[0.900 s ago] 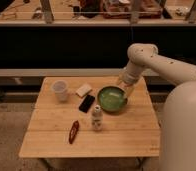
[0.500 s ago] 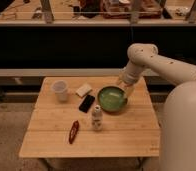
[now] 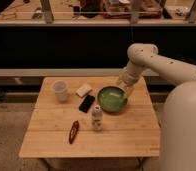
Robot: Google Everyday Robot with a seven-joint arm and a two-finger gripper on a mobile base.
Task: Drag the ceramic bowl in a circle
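The ceramic bowl (image 3: 112, 98) is a round glossy green bowl with a darker rim, sitting right of centre on the wooden table (image 3: 51, 135). My gripper (image 3: 125, 92) comes down from the white arm at the right and sits well above the bowl's right rim, not touching it.
A translucent plastic cup (image 3: 60, 91) stands at the table's back left. A pale block (image 3: 83, 90) and a black phone-like slab (image 3: 86, 103) lie left of the bowl. A small white bottle (image 3: 96, 118) stands in front of it. A red object (image 3: 73, 131) lies nearer the front edge.
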